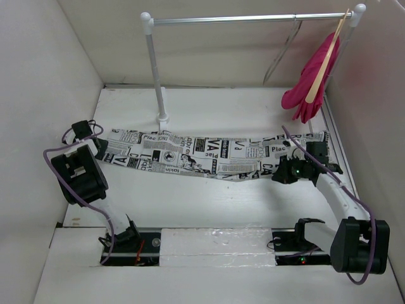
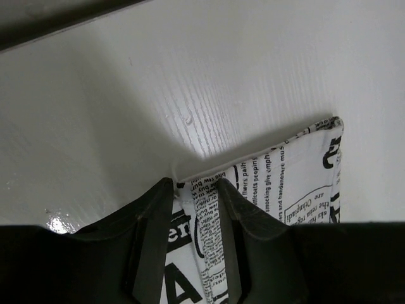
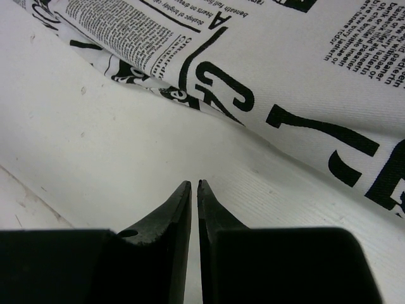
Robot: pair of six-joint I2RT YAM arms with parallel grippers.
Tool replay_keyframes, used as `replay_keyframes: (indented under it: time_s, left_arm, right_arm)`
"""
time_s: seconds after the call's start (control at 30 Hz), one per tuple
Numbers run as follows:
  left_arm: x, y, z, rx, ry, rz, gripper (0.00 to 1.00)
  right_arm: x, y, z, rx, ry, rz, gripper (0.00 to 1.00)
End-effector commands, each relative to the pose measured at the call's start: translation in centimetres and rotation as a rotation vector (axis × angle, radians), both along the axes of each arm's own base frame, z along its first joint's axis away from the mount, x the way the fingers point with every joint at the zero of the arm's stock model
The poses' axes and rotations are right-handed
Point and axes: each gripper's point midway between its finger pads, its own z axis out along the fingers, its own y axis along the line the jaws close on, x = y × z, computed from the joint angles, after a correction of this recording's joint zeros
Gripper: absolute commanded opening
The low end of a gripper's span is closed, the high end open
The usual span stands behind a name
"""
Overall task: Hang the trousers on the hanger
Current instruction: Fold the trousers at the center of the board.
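The newspaper-print trousers [image 1: 209,157] lie stretched across the table from left to right. My left gripper [image 1: 103,147] is at their left end. In the left wrist view it [image 2: 193,183] is closing on a fold of the trousers [image 2: 278,183] near the hem corner. My right gripper [image 1: 278,175] is at the front edge of the trousers' right part. In the right wrist view it [image 3: 194,183] is shut and empty, just above the bare table, with the trousers [image 3: 285,69] ahead. The thin grey wire hanger [image 1: 283,54] hangs from the rail [image 1: 253,19] at the back right.
A pink garment [image 1: 313,82] on a pale wooden hanger [image 1: 328,57] hangs at the rail's right end. The rail's left post [image 1: 156,76] stands on the table just behind the trousers. White walls close in the table on the left, right and back.
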Motion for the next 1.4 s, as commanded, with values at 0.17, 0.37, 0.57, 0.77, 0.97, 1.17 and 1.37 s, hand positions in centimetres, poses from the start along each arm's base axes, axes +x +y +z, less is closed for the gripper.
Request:
replay_keyframes:
  time_s: [0.17,0.37,0.57,0.77,0.97,1.17,1.37]
  left_arm:
    - [-0.3,1.0,-0.2,0.039,0.008,0.03,0.16]
    - [0.3,0.8,2.8,0.049,-0.068,0.021,0.0]
    - [0.4,0.3,8.6,0.061,-0.193,0.038,0.0]
    - [-0.9,-0.1,11.6,0.082,-0.223,0.048,0.0]
    - [-3.8,-0.4,9.3,0.096,-0.126,0.07,0.0]
    - [-7.6,0.3,4.7,0.125,0.041,0.11,0.0]
    - [-9.1,1.7,4.3,0.163,0.16,0.143,0.14]
  right_arm:
    - [1.4,0.8,2.2,0.005,-0.067,0.046,0.14]
    - [1.4,1.0,2.3,0.007,-0.074,0.049,0.14]
    - [1.8,1.0,2.0,-0.003,-0.08,0.041,0.14]
    - [2.3,1.0,2.7,0.002,-0.098,0.025,0.14]
    - [3.1,-0.1,4.4,-0.054,-0.134,-0.032,0.14]
    - [3.0,-2.4,5.0,-0.115,-0.132,-0.113,0.13]
    - [2.9,-4.7,5.9,-0.17,-0.126,-0.216,0.26]
